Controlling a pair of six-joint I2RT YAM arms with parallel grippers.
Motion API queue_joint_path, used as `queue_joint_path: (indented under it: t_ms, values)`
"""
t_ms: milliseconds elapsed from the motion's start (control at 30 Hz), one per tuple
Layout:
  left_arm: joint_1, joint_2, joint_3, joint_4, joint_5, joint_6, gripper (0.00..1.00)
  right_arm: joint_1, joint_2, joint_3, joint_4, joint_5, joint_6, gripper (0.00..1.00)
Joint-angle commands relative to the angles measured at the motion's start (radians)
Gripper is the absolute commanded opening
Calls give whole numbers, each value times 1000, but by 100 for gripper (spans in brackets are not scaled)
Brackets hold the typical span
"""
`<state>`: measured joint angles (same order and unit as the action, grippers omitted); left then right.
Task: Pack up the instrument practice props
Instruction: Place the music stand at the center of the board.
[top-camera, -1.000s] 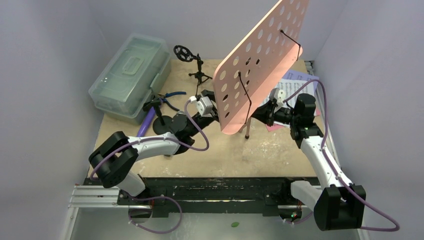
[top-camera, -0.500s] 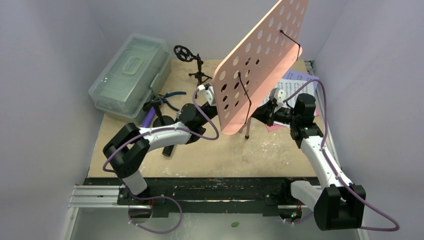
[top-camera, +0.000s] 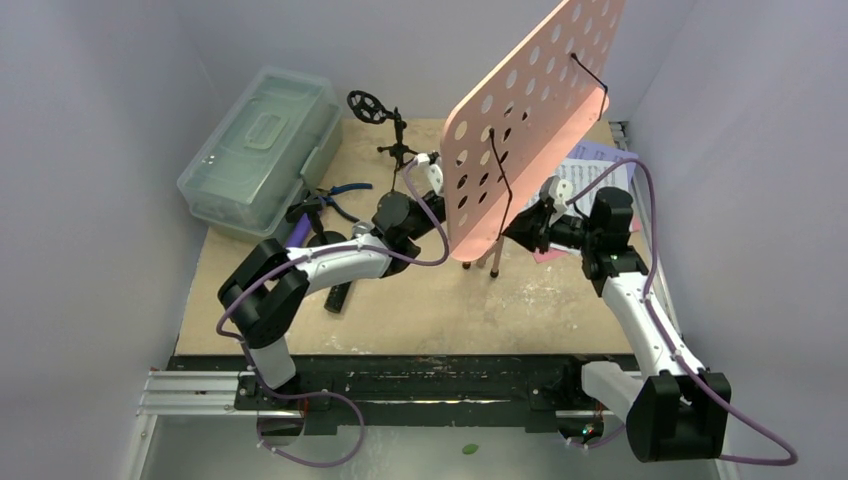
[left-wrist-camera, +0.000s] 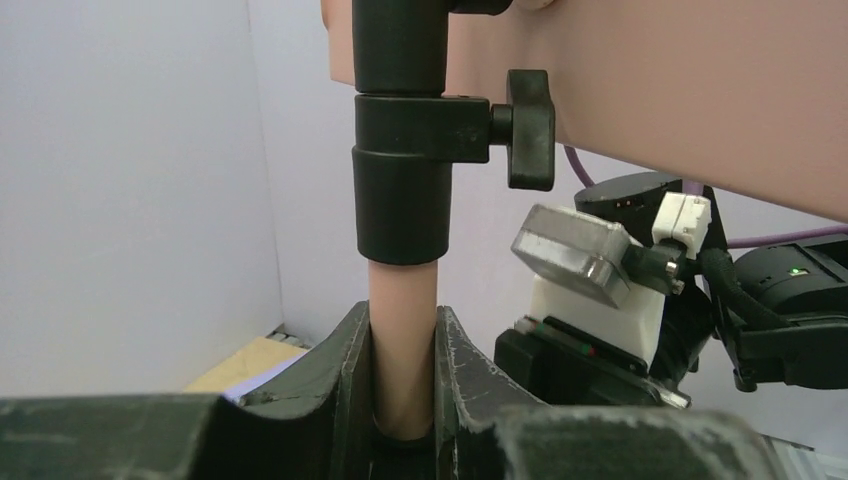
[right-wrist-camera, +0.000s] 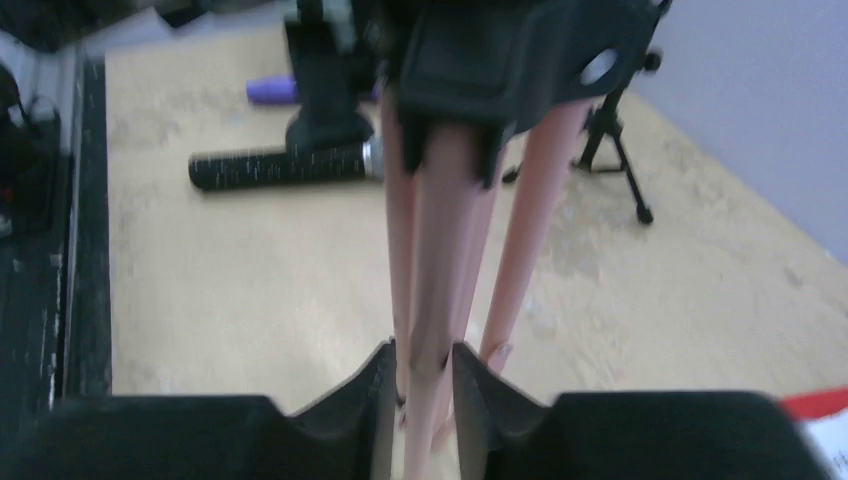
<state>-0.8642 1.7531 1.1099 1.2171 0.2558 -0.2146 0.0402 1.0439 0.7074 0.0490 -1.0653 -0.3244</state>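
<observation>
Pink perforated music rack with tripod legs (top-camera: 520, 110) stands at mid-bench, right of the clear greenish plastic case (top-camera: 258, 150), whose lid is down; its contents cannot be made out. The tan wooden bench (top-camera: 450, 310) sits between pale lilac walls (top-camera: 100, 150). The left end effector (left-wrist-camera: 403, 335) pinches the rack's pink post just under a black clamp collar (left-wrist-camera: 405, 190). The right end effector (right-wrist-camera: 420, 375) flanks one pink leg closely; blur hides whether it grips.
</observation>
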Motion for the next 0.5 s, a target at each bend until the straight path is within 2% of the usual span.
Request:
queue_joint_path:
  t_ms: [0, 33, 100, 200, 333, 400, 467]
  values:
    - [-3, -35, 114, -91, -61, -43, 0, 7, -9, 20, -236, -1, -77, 45]
    - [-3, -47, 136, -139, -82, -44, 0, 6, -16, 43, -291, -6, -122, 58]
    - [-1, -73, 195, -264, -106, -41, 0, -7, -36, 91, -403, -27, -205, 77]
    - [1, -102, 274, -393, -133, -41, 0, -89, -77, 159, -575, -107, -329, 92]
    - [9, -137, 369, -546, -151, -49, 0, -167, -138, 214, -818, -184, -523, 98]
    - [14, -153, 396, -599, -152, -55, 0, -177, -191, 186, -838, -173, -534, 98]
    - [17, -164, 425, -646, -149, -59, 0, -184, -269, 142, -756, -146, -450, 99]
